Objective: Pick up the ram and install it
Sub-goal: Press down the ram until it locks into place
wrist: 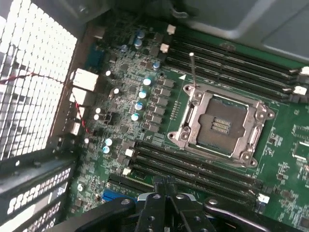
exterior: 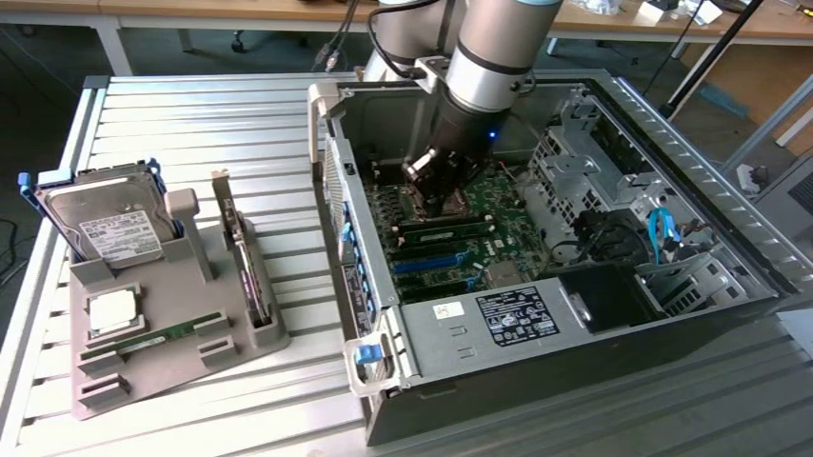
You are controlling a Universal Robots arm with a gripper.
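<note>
The tool (exterior: 439, 181) hangs low inside the open computer case (exterior: 508, 376), over the motherboard (exterior: 477, 243) near the empty processor socket (wrist: 222, 123); in the wrist view its dark fingers (wrist: 166, 186) are pressed together just above the long black memory slots (wrist: 193, 169), with nothing green between them, so it looks closed on nothing. One ram (exterior: 159, 339) stands on its long edge in its groove on the grey parts holder (exterior: 242, 352) outside the case, beside the square silver processor chip (exterior: 112, 309), well apart from the tool. A stick seems already seated in a slot by the socket (exterior: 447, 228), though at this angle it is hard to be sure that it is a module and not just the slot's edge. Judged from this, one ram may be installed while the one on the holder has not been picked up. The case and holder sit on a ribbed metal tabletop (exterior: 190, 124); the holder also carries a hard drive (exterior: 109, 224) and an upright dark expansion card (exterior: 244, 257). Behind stand wooden workbenches (exterior: 228, 9) and a dark floor
</note>
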